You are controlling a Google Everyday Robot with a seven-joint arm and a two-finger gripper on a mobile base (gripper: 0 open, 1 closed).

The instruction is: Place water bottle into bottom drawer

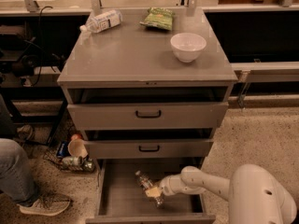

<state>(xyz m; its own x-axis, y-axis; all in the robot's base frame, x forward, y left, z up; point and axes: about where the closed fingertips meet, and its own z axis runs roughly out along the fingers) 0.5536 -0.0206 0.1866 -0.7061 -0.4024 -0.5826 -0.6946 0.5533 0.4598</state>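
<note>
- The gripper (157,191), low centre inside the bottom drawer (120,199), hides part of the water bottle (143,179).
- The robot's body (262,196) is cut off at the lower right corner.
- A person's leg (14,171) is cut off at the left edge.

Dim light, gripper (155,193) in shadowed drawer (120,191)
</note>
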